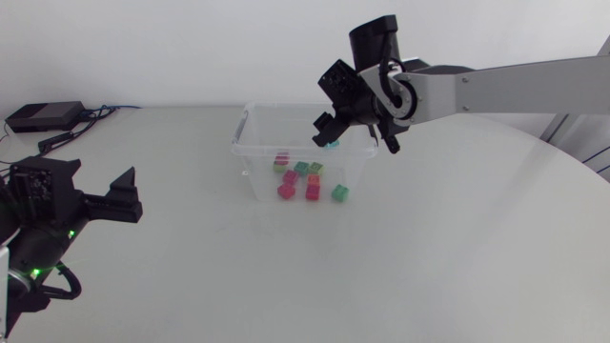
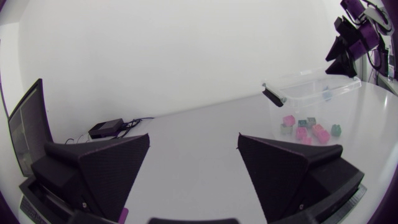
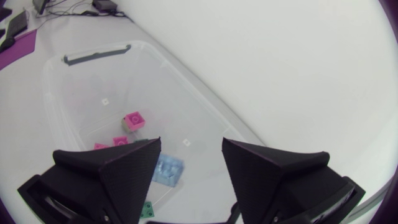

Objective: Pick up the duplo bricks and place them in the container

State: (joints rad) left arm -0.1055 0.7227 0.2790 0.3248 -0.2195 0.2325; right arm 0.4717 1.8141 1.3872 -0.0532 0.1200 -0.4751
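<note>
While over container (image 1: 245, 124), R fingers (image 3: 118, 171) wide, lt-blue brick (image 3: 168, 170) under; L fingers (image 2: 106, 168) wide

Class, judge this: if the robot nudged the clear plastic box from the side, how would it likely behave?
The box would probably slide rather than tip: it looks low and wide on a smooth table. It is likely light, holding only a few small bricks. Its thin clear walls may flex a little.

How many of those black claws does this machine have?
2. The left claw sits open at the table's left side; the right claw hangs open above the clear container.
</note>
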